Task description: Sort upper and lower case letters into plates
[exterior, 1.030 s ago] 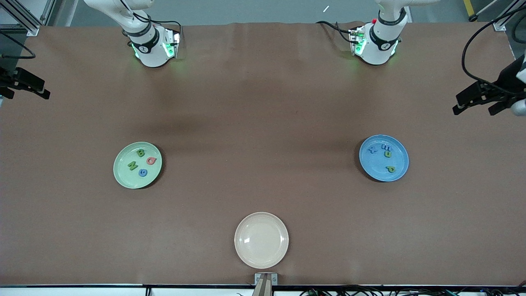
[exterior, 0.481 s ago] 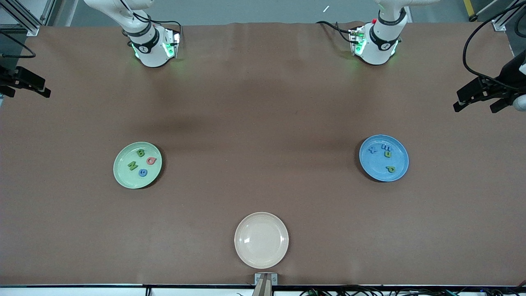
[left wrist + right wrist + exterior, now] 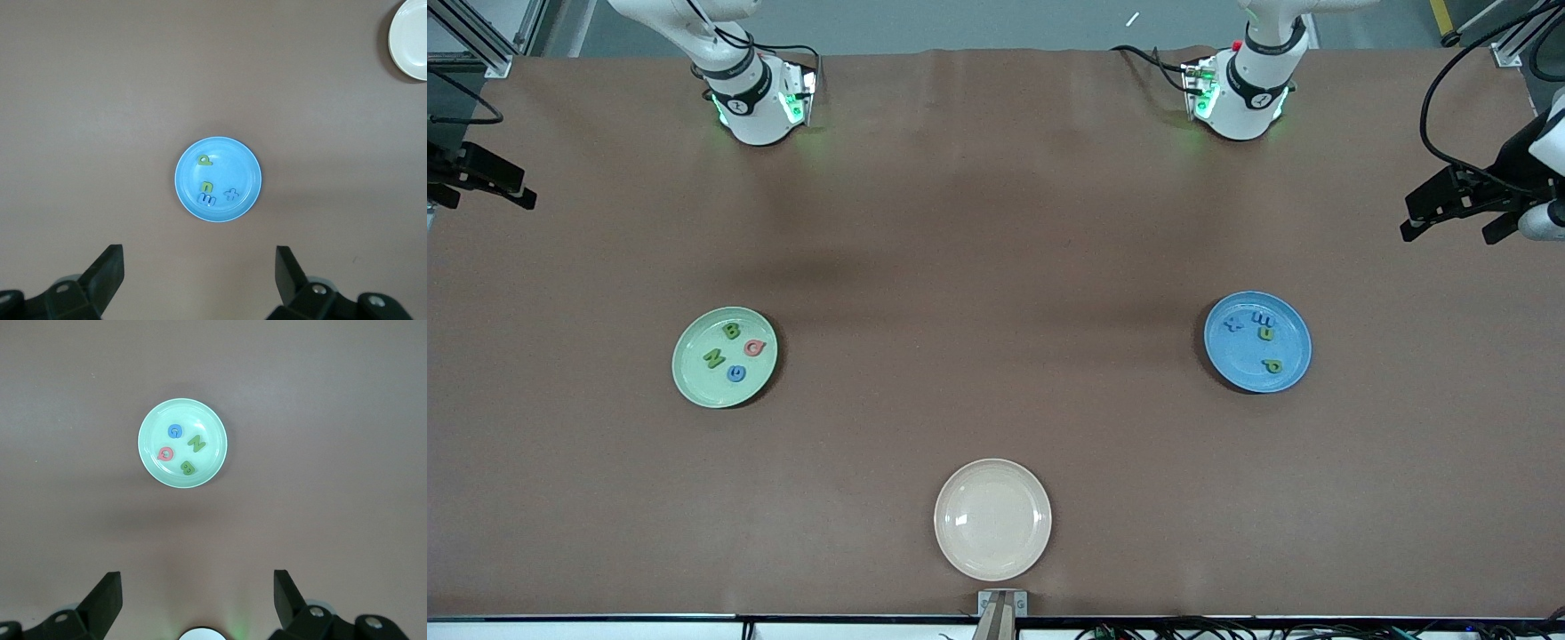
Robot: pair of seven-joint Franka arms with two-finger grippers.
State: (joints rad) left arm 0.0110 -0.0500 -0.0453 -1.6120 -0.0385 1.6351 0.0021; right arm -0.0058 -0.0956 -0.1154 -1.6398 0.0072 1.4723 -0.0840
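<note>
The brown tabletop (image 3: 996, 222) carries 3 plates, all well apart and none touching an edge. The pale green plate (image 3: 725, 356) sits toward the right arm's end, the blue plate (image 3: 1257, 341) toward the left arm's end, each with wide bare tabletop all round. The cream-white plate (image 3: 992, 519) lies midway between the 2 ends, close to the edge nearest the front camera.

In the pale green plate lie 4 letters: a green B (image 3: 732, 332), a pink Q (image 3: 755, 348), a green N (image 3: 713, 358) and a blue G (image 3: 735, 373). The N's long axis runs slantwise. They lie near one another; whether any touch I cannot tell.

In the blue plate lie 4 more: a blue x (image 3: 1232, 324), a blue E-like letter (image 3: 1263, 318), a green u (image 3: 1265, 334) just beside it, and a green p (image 3: 1272, 365) apart, nearer the front camera, its stem lying crosswise.

The left gripper (image 3: 1449, 213) hangs over the tabletop's edge at the left arm's end, jaws spread wide and holding nothing. The right gripper (image 3: 480, 182) hangs over the edge at the right arm's end, jaws likewise wide apart and bare.
</note>
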